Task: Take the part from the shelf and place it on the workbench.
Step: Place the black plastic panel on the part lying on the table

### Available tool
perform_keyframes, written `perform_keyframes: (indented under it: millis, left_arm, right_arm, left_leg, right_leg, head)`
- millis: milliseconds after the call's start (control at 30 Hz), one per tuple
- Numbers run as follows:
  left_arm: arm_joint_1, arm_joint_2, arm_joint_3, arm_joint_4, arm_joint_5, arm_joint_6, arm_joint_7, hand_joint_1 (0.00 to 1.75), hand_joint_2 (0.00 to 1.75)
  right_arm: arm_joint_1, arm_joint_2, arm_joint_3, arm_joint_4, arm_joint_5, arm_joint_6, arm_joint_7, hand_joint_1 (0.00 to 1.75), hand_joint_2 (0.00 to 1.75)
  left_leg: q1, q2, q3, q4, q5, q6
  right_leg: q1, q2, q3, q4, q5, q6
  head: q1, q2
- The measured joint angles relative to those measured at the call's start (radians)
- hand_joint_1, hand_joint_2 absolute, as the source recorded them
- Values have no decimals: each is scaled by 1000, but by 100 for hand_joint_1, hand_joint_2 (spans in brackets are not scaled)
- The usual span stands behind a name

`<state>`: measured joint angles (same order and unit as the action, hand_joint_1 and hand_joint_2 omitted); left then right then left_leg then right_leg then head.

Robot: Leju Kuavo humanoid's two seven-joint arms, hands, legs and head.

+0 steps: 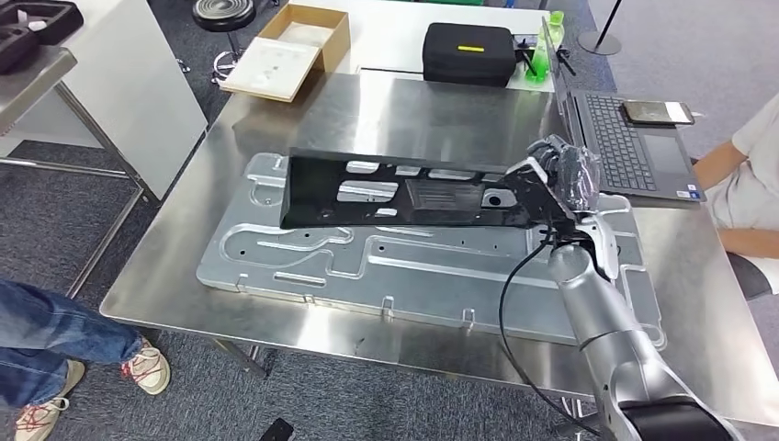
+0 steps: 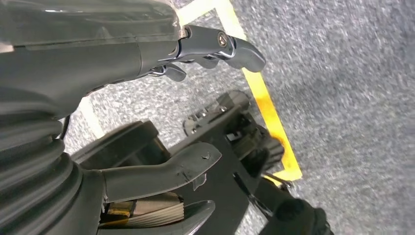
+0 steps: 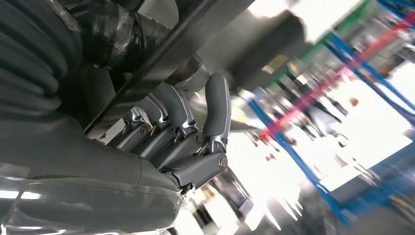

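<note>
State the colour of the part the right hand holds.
Black, glossy; the part shows best in the head view.

Head view: the camera is looking forward and down from high on the robot, taking in the whole workbench [image 1: 184, 276] at middle distance, with the right arm [image 1: 606, 340] entering at lower right. Left wrist view: the camera is sitting close behind the left hand [image 2: 161, 112], facing the floor [image 2: 352, 98]. Right wrist view: the camera is sitting close behind the right hand [image 3: 181, 142], whose fingers are curling around the part [image 3: 161, 54]; the head view is sharing this hand [image 1: 560, 175] and part [image 1: 404, 193].
</note>
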<state>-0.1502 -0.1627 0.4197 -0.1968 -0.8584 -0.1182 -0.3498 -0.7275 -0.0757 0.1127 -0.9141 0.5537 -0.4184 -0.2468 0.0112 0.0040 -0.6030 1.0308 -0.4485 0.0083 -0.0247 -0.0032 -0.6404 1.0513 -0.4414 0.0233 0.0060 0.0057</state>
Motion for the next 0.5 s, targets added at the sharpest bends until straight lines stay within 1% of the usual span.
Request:
perform_keyframes:
  millis: [67,100,133,167,200,233,267,300,333,367,400,433,467,500]
  left_arm:
    - [0,0,3,0,-2,-9,-10,0,175]
    - [0,1,4,0,-3,-14,-14,0,175]
    - [-1,1,5,0,-3,-18,-18,0,175]
    - [-1,1,6,0,-4,-21,-21,0,175]
    - [0,1,7,0,-4,-25,-23,0,175]
    - [2,2,7,0,-4,-28,-24,0,175]
    - [5,2,8,0,-5,-30,-25,0,175]
    - [7,3,9,0,-5,-32,-25,0,175]
    - [8,4,10,0,-6,-33,-26,0,175]
    - [8,5,11,0,-6,-34,-27,0,175]
    - [7,7,13,0,-6,-35,-28,0,175]
    - [7,9,14,0,-7,-35,-29,0,175]
    - [6,11,15,0,-8,-35,-30,0,175]
    - [7,13,16,0,-9,-35,-31,0,175]
  right_arm:
    - [-47,-8,-24,79,-60,88,22,175,175]
    - [-77,-13,-38,121,-90,132,37,175,175]
    - [-105,-17,-54,162,-117,167,53,175,175]
    - [-127,-23,-72,199,-136,190,67,175,175]
    - [-146,-30,-89,233,-148,206,79,175,175]
    - [-164,-37,-104,266,-154,222,92,175,175]
    - [-182,-44,-115,293,-157,238,103,175,175]
    - [-202,-51,-123,319,-156,256,115,175,175]
    - [-221,-56,-127,340,-153,276,127,175,175]
    - [-239,-62,-130,357,-148,296,140,131,175]
    - [-258,-67,-131,373,-140,316,153,87,175]
    - [-276,-71,-132,388,-132,338,166,44,175]
    - [-293,-76,-132,402,-124,360,177,0,175]
    - [-306,-81,-132,414,-116,378,186,0,175]
  left_leg:
    - [4,2,0,5,-8,-10]
    - [6,3,-6,25,-23,-13]
    - [8,2,-23,64,-47,-15]
    - [8,2,-49,123,-79,-13]
    - [7,2,-83,193,-110,-12]
    - [6,2,-113,254,-131,-9]
    - [4,2,-131,288,-135,-6]
    - [2,1,-131,286,-120,0]
    - [-2,0,-112,245,-89,6]
    - [-7,-1,-81,178,-50,15]
    - [-13,-2,-49,111,-22,22]
    - [-18,-3,-24,57,-5,27]
    - [-21,-4,-10,24,1,30]
    - [-23,-5,-5,13,-2,31]
  right_leg:
    - [2,4,2,-2,2,-15]
    - [3,5,5,-4,3,-23]
    - [4,5,8,-6,3,-29]
    - [6,4,10,-7,2,-34]
    - [10,3,10,-6,2,-38]
    - [14,2,10,-6,2,-40]
    - [18,3,10,-6,2,-42]
    - [21,5,10,-5,2,-44]
    - [22,8,11,-4,1,-44]
    - [22,11,11,-2,1,-44]
    - [24,14,11,-1,0,-43]
    - [24,16,9,1,0,-41]
    - [23,17,7,1,1,-37]
    - [23,18,5,0,2,-33]
  head:
    - [0,0]
    - [0,0]
    - [0,0]
    - [0,0]
    - [0,0]
    - [0,0]
    - [0,0]
    - [0,0]
    - [0,0]
    - [0,0]
    - [0,0]
    - [0,0]
    - [0,0]
    - [0,0]
